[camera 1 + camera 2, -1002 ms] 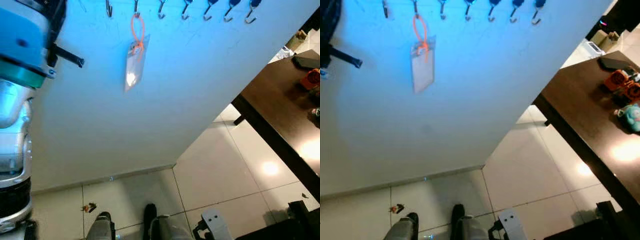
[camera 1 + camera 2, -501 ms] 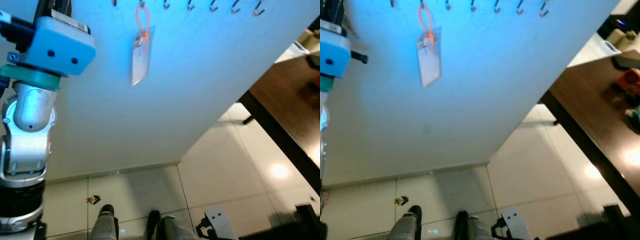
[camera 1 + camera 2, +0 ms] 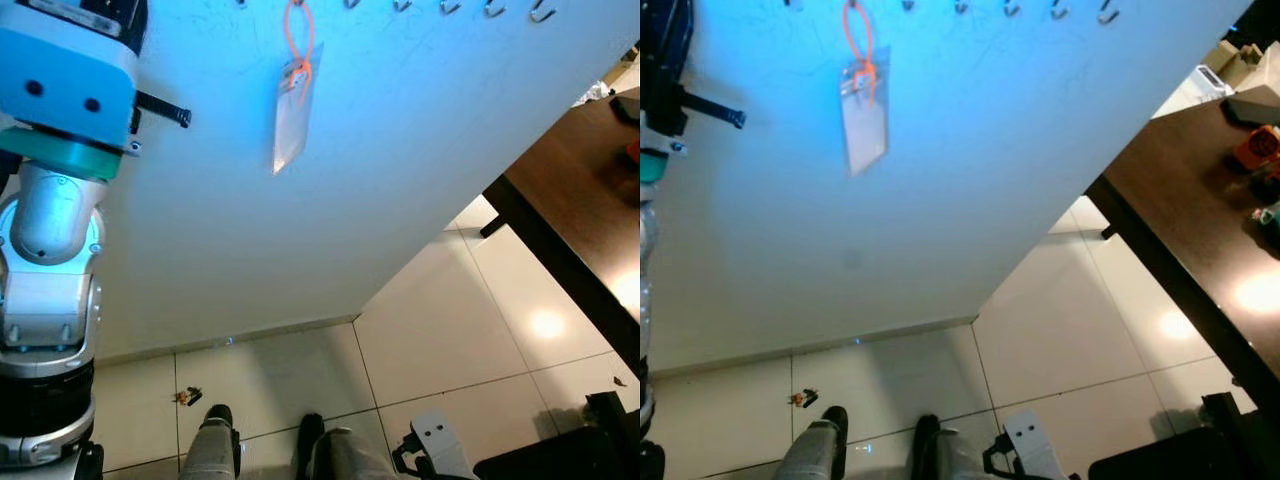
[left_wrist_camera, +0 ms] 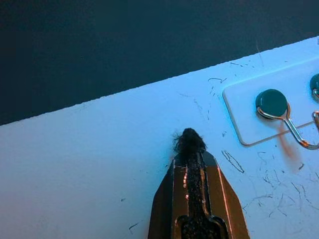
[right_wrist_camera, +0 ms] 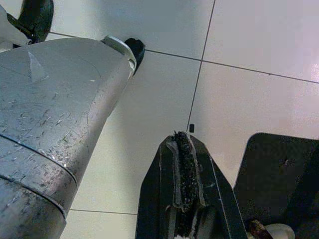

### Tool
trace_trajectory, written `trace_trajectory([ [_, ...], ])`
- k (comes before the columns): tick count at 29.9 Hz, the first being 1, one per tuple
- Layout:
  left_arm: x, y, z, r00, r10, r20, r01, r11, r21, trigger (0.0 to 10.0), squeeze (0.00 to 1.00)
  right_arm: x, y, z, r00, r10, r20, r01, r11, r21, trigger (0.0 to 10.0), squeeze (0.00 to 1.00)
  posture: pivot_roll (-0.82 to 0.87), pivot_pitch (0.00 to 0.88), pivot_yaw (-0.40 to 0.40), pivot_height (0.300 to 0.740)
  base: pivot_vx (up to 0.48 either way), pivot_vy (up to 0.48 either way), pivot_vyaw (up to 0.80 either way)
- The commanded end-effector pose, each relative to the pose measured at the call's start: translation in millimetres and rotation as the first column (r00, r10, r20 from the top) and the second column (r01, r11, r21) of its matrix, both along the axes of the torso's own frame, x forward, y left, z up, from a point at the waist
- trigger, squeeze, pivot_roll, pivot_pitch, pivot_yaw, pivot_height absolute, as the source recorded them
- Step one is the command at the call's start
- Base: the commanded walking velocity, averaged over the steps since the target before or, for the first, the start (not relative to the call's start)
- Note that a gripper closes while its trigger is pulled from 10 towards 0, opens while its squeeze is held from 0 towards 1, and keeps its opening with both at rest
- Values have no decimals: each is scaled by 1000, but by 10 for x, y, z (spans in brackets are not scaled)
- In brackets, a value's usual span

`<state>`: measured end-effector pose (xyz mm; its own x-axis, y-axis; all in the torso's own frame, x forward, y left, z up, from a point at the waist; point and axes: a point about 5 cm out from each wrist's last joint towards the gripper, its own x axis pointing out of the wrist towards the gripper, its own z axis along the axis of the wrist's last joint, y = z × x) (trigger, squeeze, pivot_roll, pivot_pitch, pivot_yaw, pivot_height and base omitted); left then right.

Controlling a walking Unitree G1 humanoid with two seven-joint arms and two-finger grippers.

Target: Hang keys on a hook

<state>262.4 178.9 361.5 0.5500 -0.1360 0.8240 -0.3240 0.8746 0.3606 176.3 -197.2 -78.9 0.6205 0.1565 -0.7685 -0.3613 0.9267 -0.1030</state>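
The left jaws (image 4: 188, 144) are pressed together with nothing between them, their black tips pointing at the white wall (image 3: 330, 200) just short of its surface, where a dark band begins beyond the wall's upper edge. Off to one side of those closed tips, near but apart from them, a white mounting plate (image 4: 269, 107) carries a round green-capped hook (image 4: 279, 112) of bent wire, with the edge of a second hook beside it. From the head camera the raised left arm (image 3: 55, 190) stands at the robot's left, its blue-lit wrist housing against the wall. The row of hooks (image 3: 1010, 8) runs along the top of the wall, and from one of them hangs an orange loop (image 3: 297, 35) bearing a clear rectangular tag (image 3: 291, 115); this hanging piece lies well to the right of the left arm and lower than the hook line. Whether keys hang with it cannot be made out. The right jaws (image 5: 185, 149) are also closed and empty, pointing down at the pale tiled floor (image 5: 249, 40), with the robot's silver leg (image 5: 55, 124) close alongside and a dark foot beyond the tips. A dark tabletop (image 3: 1200, 230) stands at the robot's right, well away from both jaws, carrying an orange object (image 3: 1258, 148) near its far end.
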Motion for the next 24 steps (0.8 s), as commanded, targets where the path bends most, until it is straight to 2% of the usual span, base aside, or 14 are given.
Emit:
trace_trajectory([
  [1,-135,104,99,982,132,134,-132,991,-10,10000,0,-216,7,-105,997,-1,-82,1,1000,-1,10000,0,69,231,-81,740,0,0,0],
  [3,-243,-3,97,944,200,262,-227,971,76,10000,0,-211,25,-106,997,6,-81,-5,1000,2,10000,0,70,233,-84,740,0,0,0],
  [4,-243,-3,97,944,200,262,-227,971,76,10000,0,-211,25,-106,997,6,-81,-5,1000,2,10000,0,70,233,-84,740,0,0,0],
  [6,-317,-150,57,941,156,300,-201,972,124,10000,0,-196,38,-102,997,11,-79,-10,1000,3,10000,0,70,233,-84,740,0,0,0],
  [12,-353,-238,40,950,103,294,-151,978,146,10000,0,-182,41,-97,997,11,-75,-11,1000,3,10000,0,67,235,-80,740,0,0,0],
  [15,-343,-289,172,971,-13,238,-8,996,84,10000,0,-187,31,-97,997,11,-76,-11,1000,0,10000,0,68,239,-83,740,0,0,0],
  [16,-343,-289,172,971,-13,238,-8,996,84,10000,0,-187,31,-97,997,11,-76,-11,1000,0,10000,0,68,239,-83,740,0,0,0],
  [17,-327,-331,235,971,-101,215,88,994,67,10000,0,-198,27,-101,997,14,-80,-15,1000,-2,10000,0,69,239,-87,740,0,0,0],
  [18,-327,-331,235,971,-101,215,88,994,67,10000,0,-198,27,-101,997,14,-80,-15,1000,-2,10000,0,69,239,-87,740,0,0,0],
  [19,-322,-352,250,969,-140,204,129,989,67,10000,0,-200,25,-102,997,16,-82,-16,1000,-3,10000,0,69,239,-87,740,0,0,0],
  [24,-354,-365,359,957,-160,244,137,985,106,10000,0,-164,11,-86,997,30,-77,-31,999,-11,10000,0,74,238,-91,740,0,0,0],
])
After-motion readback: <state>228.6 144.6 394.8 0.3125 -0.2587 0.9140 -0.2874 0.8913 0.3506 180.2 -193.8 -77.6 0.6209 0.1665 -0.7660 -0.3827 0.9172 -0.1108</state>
